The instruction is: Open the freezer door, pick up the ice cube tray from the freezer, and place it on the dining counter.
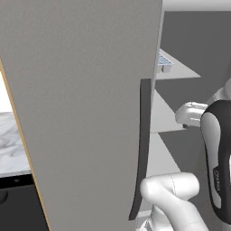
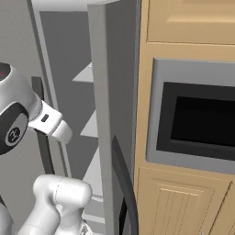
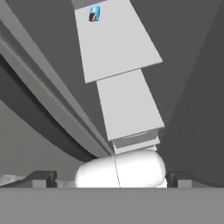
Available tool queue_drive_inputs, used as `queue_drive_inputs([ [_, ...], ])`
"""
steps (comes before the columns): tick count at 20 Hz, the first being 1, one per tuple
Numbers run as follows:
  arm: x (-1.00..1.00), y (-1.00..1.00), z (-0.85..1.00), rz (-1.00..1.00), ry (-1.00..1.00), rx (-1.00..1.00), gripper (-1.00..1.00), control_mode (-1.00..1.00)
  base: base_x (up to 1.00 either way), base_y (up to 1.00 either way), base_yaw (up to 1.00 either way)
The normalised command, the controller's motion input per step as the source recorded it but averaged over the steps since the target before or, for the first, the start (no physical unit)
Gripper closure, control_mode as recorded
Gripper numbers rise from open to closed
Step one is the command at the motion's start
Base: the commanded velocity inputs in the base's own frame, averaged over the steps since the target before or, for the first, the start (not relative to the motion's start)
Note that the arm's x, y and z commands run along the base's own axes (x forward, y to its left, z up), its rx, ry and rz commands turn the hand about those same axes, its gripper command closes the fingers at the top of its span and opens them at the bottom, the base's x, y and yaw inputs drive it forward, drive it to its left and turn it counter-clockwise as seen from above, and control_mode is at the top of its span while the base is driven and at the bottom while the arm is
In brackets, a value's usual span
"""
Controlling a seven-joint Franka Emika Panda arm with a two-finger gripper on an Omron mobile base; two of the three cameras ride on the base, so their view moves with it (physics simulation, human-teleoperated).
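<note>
Gripper, jaws spread wide and empty, pointing into the freezer along its stacked shelves. Tray on an upper shelf, well above the gripper, seen just past the door edge. Door swung open, its dark curved handle right of the shelves.

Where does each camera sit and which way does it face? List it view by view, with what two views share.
Left base view: behind the arm to its left, facing the closed door beside the open freezer, the ice cube tray on an upper shelf, the arm at lower right.
Right base view: behind to the right, facing the freezer beside a wood cabinet, the arm at lower left.
Hand view: on the hand, looking along the open gripper at the shelves.
Both base views share the freezer shelves.
</note>
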Motion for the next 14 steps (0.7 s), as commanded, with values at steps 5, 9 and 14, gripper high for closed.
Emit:
queue_drive_inputs([
  [5, 0.0, -0.05, 0.26, -0.33, -0.04, 0.13, -1.0, -1.0, 0.0, 0.0, 0.0],
  [9, 0.0, 0.0, 0.1, -0.36, -0.1, 0.09, -1.0, -1.0, 0.0, 0.0, 0.0],
  [14, -0.01, -0.08, 0.21, -0.27, -0.12, 0.18, -1.0, -1.0, 0.0, 0.0, 0.0],
])
